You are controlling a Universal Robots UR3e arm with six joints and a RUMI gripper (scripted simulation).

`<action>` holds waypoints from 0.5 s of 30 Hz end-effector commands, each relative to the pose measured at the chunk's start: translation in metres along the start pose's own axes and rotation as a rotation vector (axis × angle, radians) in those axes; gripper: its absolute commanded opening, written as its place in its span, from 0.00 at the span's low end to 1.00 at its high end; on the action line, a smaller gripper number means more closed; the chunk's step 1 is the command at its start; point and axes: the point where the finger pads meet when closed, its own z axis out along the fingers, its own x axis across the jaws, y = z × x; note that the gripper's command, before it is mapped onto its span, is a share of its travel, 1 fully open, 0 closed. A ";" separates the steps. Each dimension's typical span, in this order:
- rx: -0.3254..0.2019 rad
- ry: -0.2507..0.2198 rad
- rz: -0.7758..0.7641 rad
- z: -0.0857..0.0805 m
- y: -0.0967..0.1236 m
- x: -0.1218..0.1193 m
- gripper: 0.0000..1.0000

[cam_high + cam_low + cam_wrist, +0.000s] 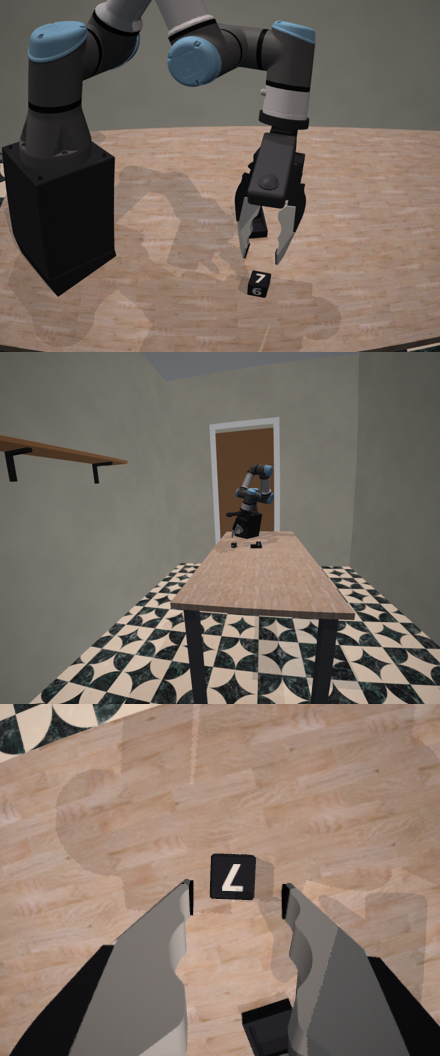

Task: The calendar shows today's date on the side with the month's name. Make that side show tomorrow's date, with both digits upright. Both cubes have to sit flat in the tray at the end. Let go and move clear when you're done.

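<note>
The end effector (260,255) (236,534) (237,884) is apart, holding nothing, above the surface (366,238) (271,579) (320,804). One cube (259,284) (233,545) (233,877) lies flat outside the tray (259,233) (253,546) (267,1010), 7 up; another (258,543) sits in the tray.

Loose cube (259,284) (233,545) (233,877): black, white 7 on top, greyer 6 on a side face in top view. Tray (259,232) (253,546) (267,1031): black. Cube at the tray (258,543): black, with a pale mark, too small to read. Gripper (260,256) (235,535) (237,884): black body, grey fingers, black tips. Arm (289,58) (248,481): dark grey and light grey, blue caps, black bands. Pedestal (78,220) (256,528): black. Tabletop (366,220) (271,575) (150,804): light pinkish-brown wood, plank pattern. Floor (242,647) (37,724): cream and dark green, probably marbled, curved-diamond tiles. Walls: grey-green. Door (242,458): brown, white frame. Shelf (66,452): orange-brown, black brackets.
</note>
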 end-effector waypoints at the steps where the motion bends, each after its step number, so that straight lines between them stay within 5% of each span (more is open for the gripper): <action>1: 0.088 -0.001 0.003 -0.001 0.001 -0.001 0.29; 15: 0.141 -0.011 0.004 -0.002 0.002 -0.002 0.29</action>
